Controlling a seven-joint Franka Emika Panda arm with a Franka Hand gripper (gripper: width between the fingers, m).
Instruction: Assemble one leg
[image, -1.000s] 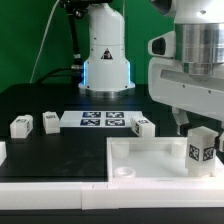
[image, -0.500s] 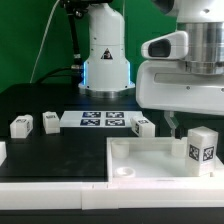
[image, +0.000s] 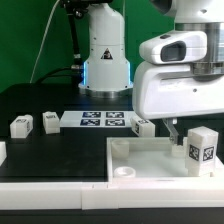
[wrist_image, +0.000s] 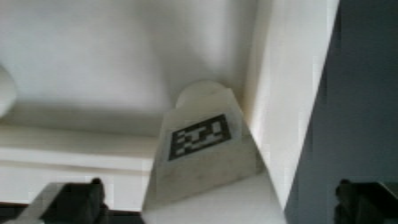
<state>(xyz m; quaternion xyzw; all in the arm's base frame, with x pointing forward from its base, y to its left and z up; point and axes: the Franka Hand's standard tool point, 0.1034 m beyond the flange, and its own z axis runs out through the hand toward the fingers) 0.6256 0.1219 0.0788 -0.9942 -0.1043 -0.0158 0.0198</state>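
Four legs show in the exterior view: one leg (image: 203, 148) upright in the tray (image: 150, 160) at 3 o'clock, under the raised arm; three lie on the worktop (image: 60, 145) around the marker board (image: 103, 121). Wrist view: the jaws spread open, empty, around that leg's upper part.

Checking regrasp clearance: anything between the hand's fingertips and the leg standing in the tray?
Nothing. In the wrist view the leg stands between the two fingertips of the hand, with bare gaps either side.
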